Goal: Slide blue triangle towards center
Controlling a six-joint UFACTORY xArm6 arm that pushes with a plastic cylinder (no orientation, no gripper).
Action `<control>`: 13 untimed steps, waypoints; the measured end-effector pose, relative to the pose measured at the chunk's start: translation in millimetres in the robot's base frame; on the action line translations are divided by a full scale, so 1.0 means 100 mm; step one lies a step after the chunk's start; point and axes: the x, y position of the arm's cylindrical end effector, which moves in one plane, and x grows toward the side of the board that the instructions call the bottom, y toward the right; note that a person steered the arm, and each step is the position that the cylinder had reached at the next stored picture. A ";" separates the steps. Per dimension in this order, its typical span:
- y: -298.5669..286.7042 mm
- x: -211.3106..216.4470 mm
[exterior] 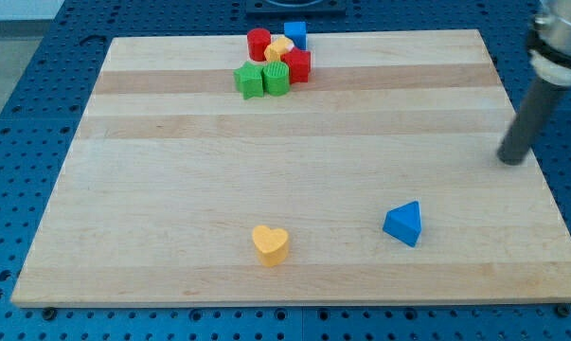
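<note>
A blue triangle (403, 224) and an orange-yellow heart (270, 243) on a pale striped wooden board (171, 189); beyond, two green blocks (250, 80) (276, 78), a red cylinder (258, 44), a red block (297, 64), a yellow block (279, 48), a blue block (295, 34); my tip (512, 159) is dark grey

Pale, smooth wooden board (171, 189) with visible grain; blue triangle (403, 224) looks matt plastic.
</note>
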 end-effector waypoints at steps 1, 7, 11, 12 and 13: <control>0.03 0.38; -1.60 0.84; -2.33 0.64; -2.52 0.53; -2.67 0.27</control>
